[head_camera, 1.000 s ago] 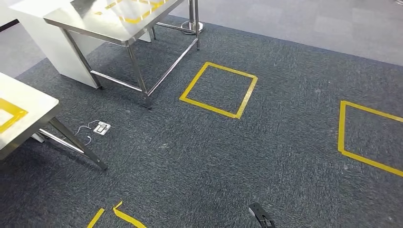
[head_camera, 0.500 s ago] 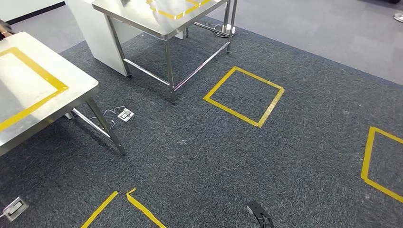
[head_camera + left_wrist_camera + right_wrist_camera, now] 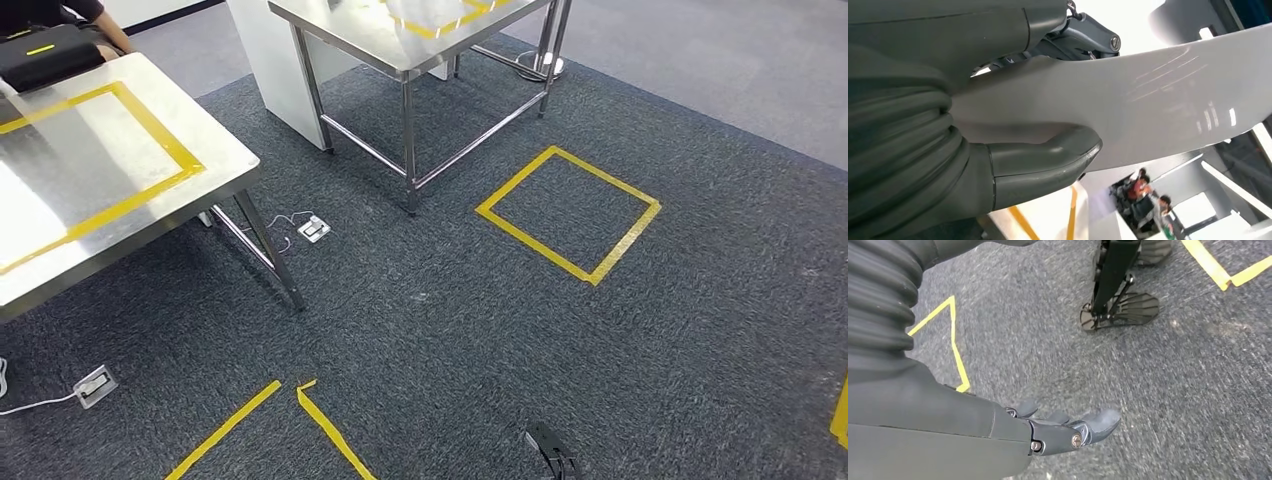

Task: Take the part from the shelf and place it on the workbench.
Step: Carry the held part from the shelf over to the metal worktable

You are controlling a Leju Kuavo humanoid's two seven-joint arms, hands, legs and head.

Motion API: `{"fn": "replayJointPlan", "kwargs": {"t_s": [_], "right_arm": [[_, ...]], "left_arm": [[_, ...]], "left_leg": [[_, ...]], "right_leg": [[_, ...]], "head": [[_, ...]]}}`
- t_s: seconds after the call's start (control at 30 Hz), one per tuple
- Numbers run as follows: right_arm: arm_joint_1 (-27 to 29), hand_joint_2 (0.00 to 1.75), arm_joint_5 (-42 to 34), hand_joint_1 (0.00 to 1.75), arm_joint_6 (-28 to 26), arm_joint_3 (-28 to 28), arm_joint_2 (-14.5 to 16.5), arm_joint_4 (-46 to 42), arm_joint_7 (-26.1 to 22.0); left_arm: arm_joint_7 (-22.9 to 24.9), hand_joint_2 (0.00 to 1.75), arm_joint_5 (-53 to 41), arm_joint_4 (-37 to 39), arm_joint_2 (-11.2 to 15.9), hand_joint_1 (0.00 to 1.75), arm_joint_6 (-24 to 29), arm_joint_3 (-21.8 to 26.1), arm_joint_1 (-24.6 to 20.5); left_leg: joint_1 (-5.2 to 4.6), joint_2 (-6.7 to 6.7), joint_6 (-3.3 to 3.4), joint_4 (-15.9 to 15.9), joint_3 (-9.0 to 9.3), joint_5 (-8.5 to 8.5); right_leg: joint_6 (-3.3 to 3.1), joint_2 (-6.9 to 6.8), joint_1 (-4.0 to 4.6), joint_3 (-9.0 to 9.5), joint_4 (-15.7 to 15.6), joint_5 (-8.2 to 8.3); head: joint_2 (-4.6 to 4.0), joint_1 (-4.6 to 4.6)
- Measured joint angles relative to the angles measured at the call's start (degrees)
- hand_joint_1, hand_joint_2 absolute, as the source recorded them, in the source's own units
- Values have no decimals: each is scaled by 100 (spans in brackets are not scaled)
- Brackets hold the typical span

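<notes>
My left hand [image 3: 973,160] grips a pale grey, smooth, curved part [image 3: 1138,105], with the thick thumb under it and the darker fingers over its other face. In the right wrist view my right hand [image 3: 1063,429] hangs over the carpet with its fingers held out straight and nothing in it. In the head view a steel workbench [image 3: 70,190] with a yellow tape rectangle on its top stands at the left.
A second steel table [image 3: 400,45] stands at the back, beside a white cabinet [image 3: 270,60]. A person [image 3: 60,12] sits at the workbench's far corner behind a black case [image 3: 45,55]. Yellow tape squares [image 3: 534,246] and two floor sockets [image 3: 314,229] mark the grey carpet.
The whole head view has swung left: the tables and floor squares have slid right in the picture, and more of the workbench top and the person have come into view.
</notes>
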Motion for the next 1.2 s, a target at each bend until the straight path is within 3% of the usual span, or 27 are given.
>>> {"fn": "replayJointPlan", "kwargs": {"t_s": [0.07, 0.13, 0.2, 0.27, 0.33, 0.4, 0.47, 0.53, 0.6, 0.63, 0.67, 0.7, 0.77, 0.83, 0.9, 0.93, 1.0, 1.03, 1.1, 1.13, 1.17, 1.2], "right_arm": [[15, 175, -19, 0, -2, -1, 0, 0, 1], [20, 175, -35, 0, -3, -2, 1, 0, 3], [16, 175, -41, 0, -2, -2, 5, 0, 3], [12, 175, -50, 0, -2, -3, 10, 0, 5], [9, 175, -72, 0, -2, -7, 13, 0, 9], [2, 175, -93, 0, 0, -17, 14, 0, 11], [-9, 175, -102, 0, 2, -31, 15, 0, 11], [-6, 175, -107, 0, 2, -40, 17, 0, 10], [16, 175, -105, 0, 2, -44, 19, 0, 10], [26, 175, -104, 0, 2, -45, 20, 0, 9], [32, 175, -101, 0, 2, -46, 21, 0, 7], [33, 175, -98, 0, 2, -46, 22, 0, 4], [32, 175, -94, 0, 3, -46, 17, 0, -1], [31, 175, -93, 0, 4, -48, 14, 0, 0], [25, 175, -92, 0, 4, -48, 16, 0, -4], [20, 175, -92, 0, 4, -48, 19, 0, -9], [21, 175, -90, 0, 3, -48, 23, 0, -16], [29, 175, -88, 0, 2, -48, 24, 0, -15], [44, 175, -110, 0, 1, -56, 24, 0, -3], [45, 175, -134, 0, 1, -69, 24, 0, 13], [42, 175, -158, 0, 0, -86, 24, 0, 39], [39, 175, -177, 0, 0, -105, 24, 0, 73]], "left_arm": [[5, 175, -1, 51, -5, 175, 4, -31, -67], [14, 175, -4, 104, -11, 175, 15, -57, -74], [17, 175, -6, 137, -14, 175, 26, -74, -100], [17, 175, -7, 156, -19, 175, 40, -84, -159], [16, 175, -23, 181, -30, 175, 72, -95, -201], [15, 175, -61, 208, -45, 175, 113, -115, -211], [12, 175, -93, 229, -67, 175, 146, -144, -238], [8, 175, -103, 249, -100, 175, 175, -185, -272], [11, 175, -103, 288, -139, 175, 195, -230, -283], [12, 175, -103, 310, -154, 175, 207, -245, -282], [13, 175, -103, 328, -164, 175, 219, -256, -282], [11, 175, -103, 340, -170, 175, 231, -262, -282], [4, 175, -103, 348, -177, 175, 255, -269, -283], [-8, 175, -103, 350, -192, 175, 281, -278, -274], [-18, 175, -103, 348, -198, 175, 301, -289, -242], [-25, 175, -103, 346, -197, 175, 311, -292, -219], [-31, 175, -106, 339, -197, 175, 336, -298, -193], [-33, 175, -110, 336, -209, 175, 351, -303, -180], [-27, 175, -138, 324, -251, 175, 375, -313, -125], [-20, 175, -162, 311, -271, 175, 384, -315, -81], [-11, 175, -189, 291, -285, 175, 390, -316, -40], [-5, 175, -209, 263, -293, 175, 393, -315, -12]], "left_leg": [[-4, 178, -30, 733, -318, -352], [-1, 219, -46, 1042, -414, -405], [-1, 303, -37, 509, -84, -106], [-36, 523, 26, -203, 310, 107], [-74, 595, 122, -442, 416, 119], [-69, 456, 206, -453, 392, 156], [-44, 348, 275, -475, 377, 193], [-28, 243, 317, -484, 351, 218], [-27, 114, 331, -479, 321, 233], [-27, 42, 329, -474, 312, 238], [-27, -29, 323, -470, 309, 243], [-27, -102, 313, -466, 309, 249], [-25, -233, 276, -459, 297, 266], [-17, -352, 206, -469, 264, 298], [-3, -467, 119, -505, 239, 341], [-6, -429, 87, -491, 217, 332], [-22, -164, 45, -200, 69, 144], [-27, 12, 33, 108, -71, -32], [-14, 169, -2, 815, -375, -348], [-4, 200, -16, 999, -441, -390], [5, 219, -26, 979, -400, -331], [14, 238, -30, 735, -246, -186]], "right_leg": [[-23, -129, 15, -12, 3, -1], [-26, -256, 22, -19, 10, -6], [-11, -384, 25, -15, 29, -22], [30, -501, 54, -9, 56, -55], [85, -602, 88, -4, 67, -73], [146, -689, 91, 1, 65, -85], [220, -507, 66, -65, 235, -219], [273, -175, 36, -337, 834, -549], [286, -44, 29, -673, 1511, -797], [281, -26, 29, -737, 1623, -778], [267, -10, 28, -691, 1504, -647], [245, 36, 27, -537, 1172, -438], [196, 276, 22, -186, 408, -123], [180, 399, 27, -42, 74, -58], [155, 274, 32, -25, 35, -35], [122, 208, 26, -7, 6, -13], [50, 73, 1, 26, -49, 27], [29, 20, 6, 29, -55, 30], [14, -83, 12, 20, -53, 26], [14, -126, 13, 16, -50, 24], [18, -168, 11, 13, -45, 22], [27, -201, 9, 13, -36, 16]], "head": [[0, -12], [0, -12], [0, -13], [0, -12], [0, -1], [0, 7], [0, 15], [0, 45], [0, 70], [0, 73], [0, 74], [0, 74], [0, 72], [0, 78], [0, 88], [0, 84], [0, 59], [0, 47], [0, 40], [0, 38], [0, 38], [0, 37]]}}
